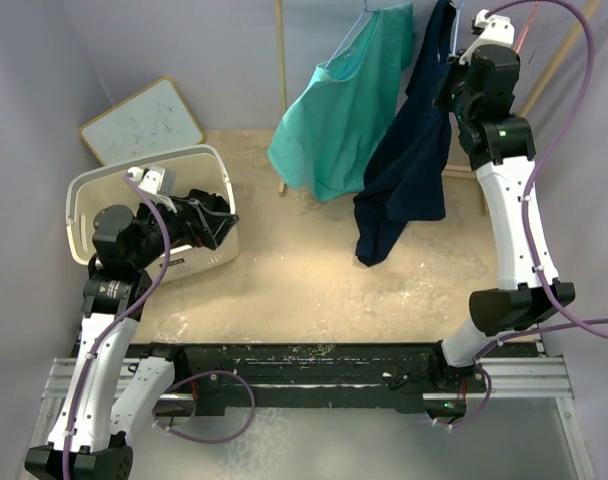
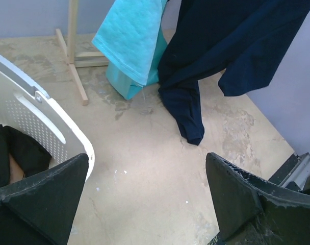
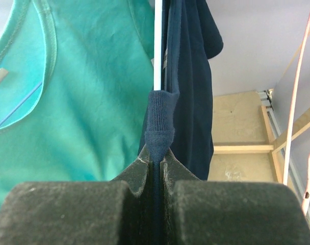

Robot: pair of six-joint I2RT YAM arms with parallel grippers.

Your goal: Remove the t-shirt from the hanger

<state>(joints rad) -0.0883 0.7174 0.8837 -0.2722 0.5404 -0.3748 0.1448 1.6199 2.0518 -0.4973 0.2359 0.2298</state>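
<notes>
A navy t-shirt (image 1: 409, 160) hangs from a white hanger (image 3: 157, 46) on the rack at the back right, its lower end draping to the floor (image 2: 188, 109). A teal t-shirt (image 1: 344, 105) hangs just left of it. My right gripper (image 1: 454, 75) is raised at the navy shirt's top and is shut on a fold of its navy fabric (image 3: 160, 127), pinched between the jaws. My left gripper (image 2: 147, 196) is open and empty, held well up at the basket's right rim, far from the shirts.
A white laundry basket (image 1: 89, 195) stands at the left with dark clothing (image 2: 15, 153) inside. A whiteboard (image 1: 144, 120) leans on the back wall. The wooden rack frame (image 2: 73, 56) stands behind the shirts, with its rail (image 3: 241, 149) near the right wall.
</notes>
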